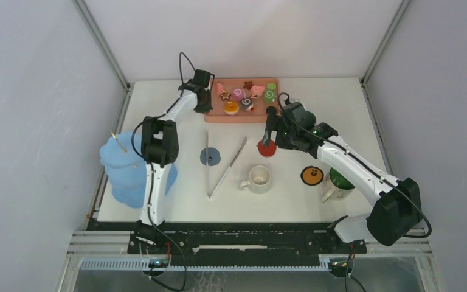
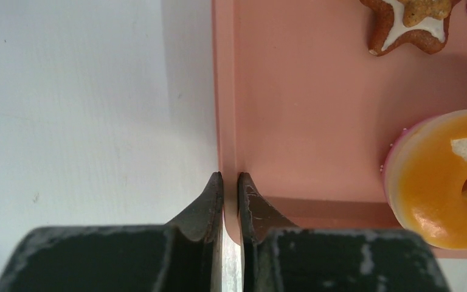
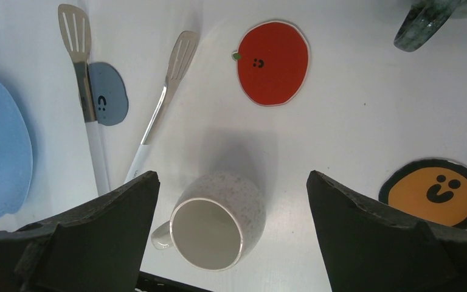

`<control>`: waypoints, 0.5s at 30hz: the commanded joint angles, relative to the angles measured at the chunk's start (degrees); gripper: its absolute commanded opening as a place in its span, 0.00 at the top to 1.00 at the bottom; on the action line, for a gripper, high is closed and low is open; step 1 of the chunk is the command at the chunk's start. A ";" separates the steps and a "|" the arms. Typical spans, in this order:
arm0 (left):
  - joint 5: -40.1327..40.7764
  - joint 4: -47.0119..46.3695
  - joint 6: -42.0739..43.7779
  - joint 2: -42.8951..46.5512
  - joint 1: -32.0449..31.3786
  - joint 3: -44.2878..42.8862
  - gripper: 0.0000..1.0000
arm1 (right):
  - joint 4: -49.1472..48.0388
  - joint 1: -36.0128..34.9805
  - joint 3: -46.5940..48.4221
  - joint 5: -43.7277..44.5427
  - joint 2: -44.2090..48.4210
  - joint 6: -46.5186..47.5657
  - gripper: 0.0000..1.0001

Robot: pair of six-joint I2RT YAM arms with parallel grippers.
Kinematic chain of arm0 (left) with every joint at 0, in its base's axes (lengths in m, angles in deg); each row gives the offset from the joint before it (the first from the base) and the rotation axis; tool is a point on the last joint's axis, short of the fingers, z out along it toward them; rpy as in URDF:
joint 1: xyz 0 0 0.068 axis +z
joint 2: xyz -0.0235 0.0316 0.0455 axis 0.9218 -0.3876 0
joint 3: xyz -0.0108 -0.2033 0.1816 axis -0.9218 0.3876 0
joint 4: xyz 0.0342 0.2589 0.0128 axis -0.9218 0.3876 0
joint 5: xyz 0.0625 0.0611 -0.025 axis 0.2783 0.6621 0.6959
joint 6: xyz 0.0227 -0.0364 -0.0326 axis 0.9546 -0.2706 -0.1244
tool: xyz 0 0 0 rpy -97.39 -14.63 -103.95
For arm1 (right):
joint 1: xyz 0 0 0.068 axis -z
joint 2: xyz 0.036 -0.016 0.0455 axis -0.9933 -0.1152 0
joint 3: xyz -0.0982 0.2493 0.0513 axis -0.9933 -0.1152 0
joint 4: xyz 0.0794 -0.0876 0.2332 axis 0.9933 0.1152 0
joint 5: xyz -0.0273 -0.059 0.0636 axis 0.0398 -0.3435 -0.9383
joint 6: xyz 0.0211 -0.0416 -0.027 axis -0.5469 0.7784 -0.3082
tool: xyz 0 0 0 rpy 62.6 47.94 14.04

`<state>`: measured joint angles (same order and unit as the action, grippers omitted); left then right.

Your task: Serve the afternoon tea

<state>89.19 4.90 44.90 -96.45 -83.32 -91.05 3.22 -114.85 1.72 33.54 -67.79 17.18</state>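
Left gripper [image 2: 230, 179]: jaws closed on the tray [image 2: 304, 121] side wall, one finger outside and one inside. This grip shows in the left wrist view only.
In the tray, nearby: star biscuit [image 2: 407, 24], orange doughnut [image 2: 447, 179]. The top view adds the other pastries [image 1: 246, 97], all in the tray at the table's [image 1: 340, 109] far edge.

Right gripper [image 3: 231, 176]: jaws wide apart, empty, above the table by the red coaster.
Markings: drawn faces on the red coaster [image 3: 272, 62], orange coaster [image 3: 433, 191] and blue coaster [image 3: 106, 94], clearest in the right wrist view.
Tongs [image 3: 164, 103]: one arm across the blue coaster.
Tower [image 1: 118, 167]: left edge.
Green mug [image 1: 342, 179]: right side.
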 commanded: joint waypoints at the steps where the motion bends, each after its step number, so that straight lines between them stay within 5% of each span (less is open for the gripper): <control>1: -0.48 0.64 3.42 5.94 -0.30 5.31 1.00 | -0.19 0.35 2.27 0.89 1.40 -0.79 0.00; 15: -2.27 -2.88 5.67 13.83 -2.47 18.87 1.00 | 2.86 -0.57 2.30 2.84 2.13 -1.35 0.00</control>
<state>88.21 0.64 47.57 -86.26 -83.99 -74.20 6.13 -114.93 1.76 34.68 -67.72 16.72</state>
